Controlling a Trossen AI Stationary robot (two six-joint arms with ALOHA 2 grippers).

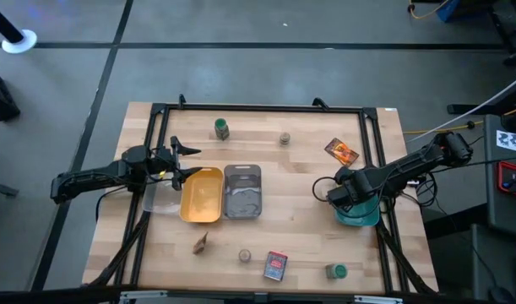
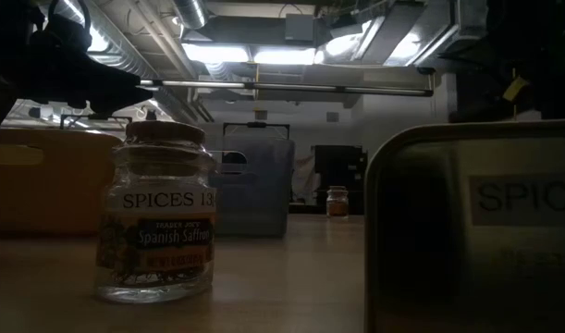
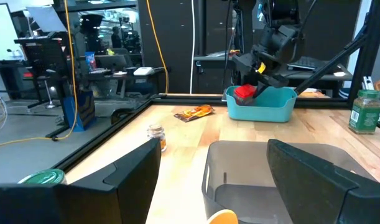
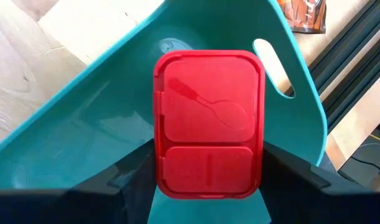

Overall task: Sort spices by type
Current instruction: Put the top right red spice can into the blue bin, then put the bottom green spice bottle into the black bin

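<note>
Currently right gripper [image 4: 208, 186] clamps red box [image 4: 208, 124] upright, lid outward.

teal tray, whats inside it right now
A red box, gripped by the right gripper just over the teal tray. Whether it touches the floor is hidden; the rest looks bare.

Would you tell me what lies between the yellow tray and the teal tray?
The grey tray, touching the yellow tray, then bare wood up to the teal tray, in the high view.
</note>
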